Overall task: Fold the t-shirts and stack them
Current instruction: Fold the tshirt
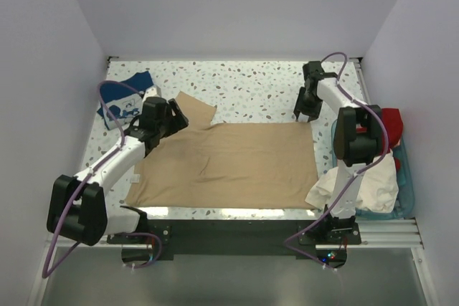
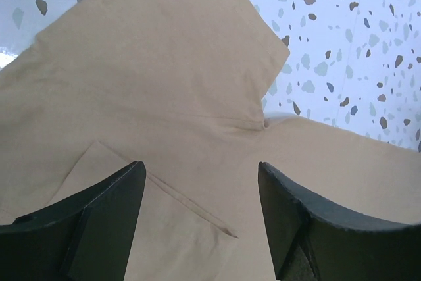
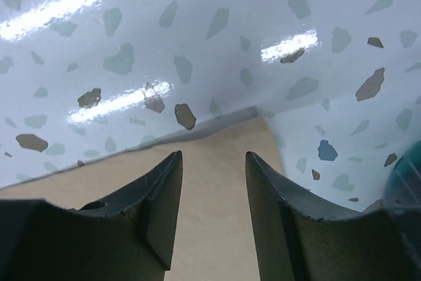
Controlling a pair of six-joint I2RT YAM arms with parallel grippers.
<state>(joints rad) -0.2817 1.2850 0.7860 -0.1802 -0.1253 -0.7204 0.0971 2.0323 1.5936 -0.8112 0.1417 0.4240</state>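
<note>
A tan-beige t-shirt (image 1: 237, 166) lies spread flat on the speckled table (image 1: 251, 84), one sleeve (image 1: 193, 109) pointing to the back left. My left gripper (image 1: 179, 116) is open and empty over the sleeve's armpit seam; the left wrist view shows the tan cloth (image 2: 164, 83) between its fingers (image 2: 99, 215). My right gripper (image 1: 305, 116) is open and empty over the shirt's far right corner (image 3: 256, 136). A navy blue t-shirt with a white print (image 1: 125, 98) lies folded at the back left. A red t-shirt (image 1: 391, 123) and a cream-white t-shirt (image 1: 358, 184) sit in the teal basket (image 1: 407, 177) on the right.
White walls close in the table on the left, back and right. The basket stands at the table's right edge beside the right arm. Both arm bases sit on a black plate (image 1: 229, 231) at the near edge.
</note>
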